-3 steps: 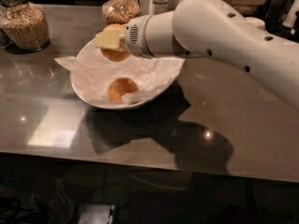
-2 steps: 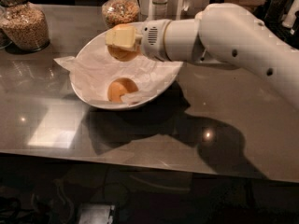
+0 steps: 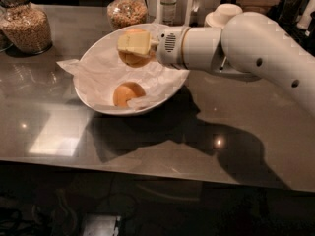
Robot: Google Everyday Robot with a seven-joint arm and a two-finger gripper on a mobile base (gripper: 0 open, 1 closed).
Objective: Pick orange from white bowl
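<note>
The white bowl (image 3: 88, 98) sits on the grey counter, lined with crinkled white paper. My gripper (image 3: 134, 47) reaches in from the right and is shut on the orange (image 3: 134, 59), holding it in the air above the bowl's far side. A finger pad (image 3: 134, 42) covers the orange's upper half. A second, deeper-orange fruit (image 3: 129, 93) lies in the bottom of the bowl, partly tucked behind a fold of paper.
Two glass jars of grain stand at the back, one at the left (image 3: 27, 24) and one behind the bowl (image 3: 126, 10). A bottle (image 3: 168, 4) and stacked cream dishes (image 3: 224, 14) stand behind my arm. The counter's front edge runs along the bottom.
My gripper has moved the orange a little to the right, clear of the bowl's paper. The fruit left in the bowl has not moved.
</note>
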